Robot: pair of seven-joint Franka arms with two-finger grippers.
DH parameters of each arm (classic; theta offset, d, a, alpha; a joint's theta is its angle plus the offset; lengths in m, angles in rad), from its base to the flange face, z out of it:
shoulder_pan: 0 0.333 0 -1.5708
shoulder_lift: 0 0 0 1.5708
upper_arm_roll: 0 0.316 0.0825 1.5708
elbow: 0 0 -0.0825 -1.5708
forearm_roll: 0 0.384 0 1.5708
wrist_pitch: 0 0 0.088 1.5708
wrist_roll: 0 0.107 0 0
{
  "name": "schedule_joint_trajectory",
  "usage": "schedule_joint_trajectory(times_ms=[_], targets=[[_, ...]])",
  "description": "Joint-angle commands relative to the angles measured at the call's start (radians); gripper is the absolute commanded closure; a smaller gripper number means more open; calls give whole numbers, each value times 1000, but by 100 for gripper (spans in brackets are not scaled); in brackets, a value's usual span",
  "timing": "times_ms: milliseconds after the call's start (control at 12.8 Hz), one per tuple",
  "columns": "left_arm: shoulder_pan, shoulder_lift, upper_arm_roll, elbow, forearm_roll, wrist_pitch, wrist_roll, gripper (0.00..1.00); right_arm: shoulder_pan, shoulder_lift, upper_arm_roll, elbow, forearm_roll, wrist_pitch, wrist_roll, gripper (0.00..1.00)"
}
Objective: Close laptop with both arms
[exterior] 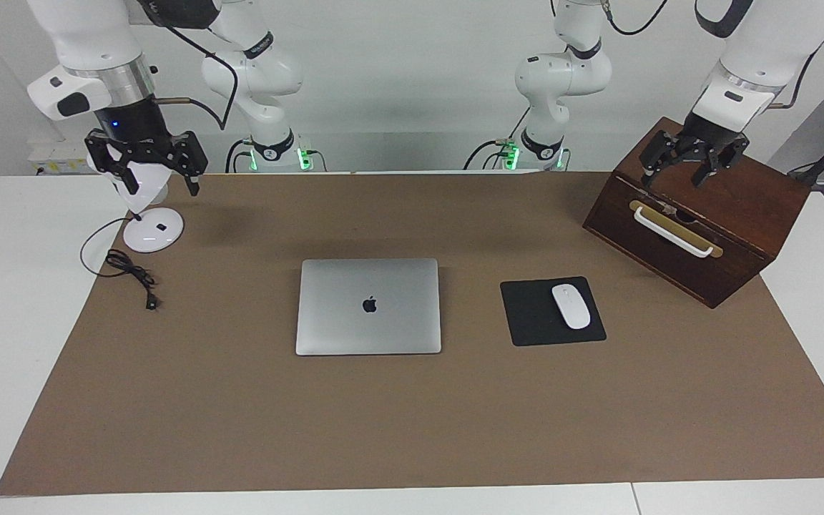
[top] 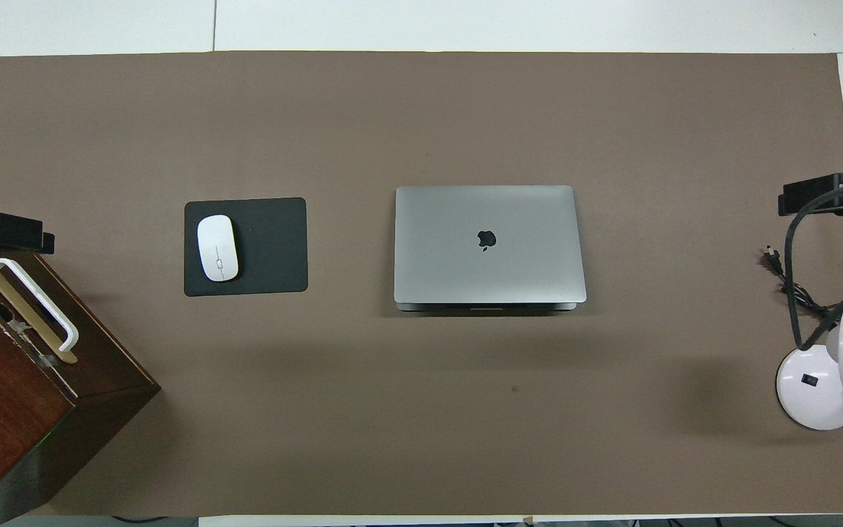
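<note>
The silver-grey laptop (exterior: 368, 306) (top: 489, 244) lies flat in the middle of the brown mat. Its lid is down and the dark apple logo faces up. My left gripper (exterior: 673, 179) hangs open and empty in the air beside the wooden box, well away from the laptop. Only its black tip (top: 4, 230) shows in the overhead view. My right gripper (exterior: 160, 187) is open and empty in the air beside the white lamp, at the right arm's end of the table. Its tip (top: 824, 197) shows at the overhead view's edge.
A dark wooden box (exterior: 734, 207) with a white handle stands at the left arm's end. Beside the laptop lies a black mouse pad (exterior: 526, 322) with a white mouse (exterior: 571, 306). A white desk lamp (exterior: 153, 230) and its black cable (exterior: 129, 275) are at the right arm's end.
</note>
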State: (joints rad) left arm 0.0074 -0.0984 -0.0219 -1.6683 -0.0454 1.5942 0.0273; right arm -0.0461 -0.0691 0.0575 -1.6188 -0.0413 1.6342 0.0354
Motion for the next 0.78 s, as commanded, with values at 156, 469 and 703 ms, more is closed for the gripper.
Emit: schedule_joint_trajectory(times_ms=[156, 469, 703], targets=[[0, -12, 0, -16, 13, 12, -9, 0, -6, -8, 8, 1, 26, -112, -20, 0], [9, -14, 0, -19, 13, 17, -6, 0, -6, -9, 8, -7, 27, -119, -20, 0], [8, -15, 0, -28, 13, 17, -6, 0, -6, -9, 8, -9, 27, -117, -20, 0]])
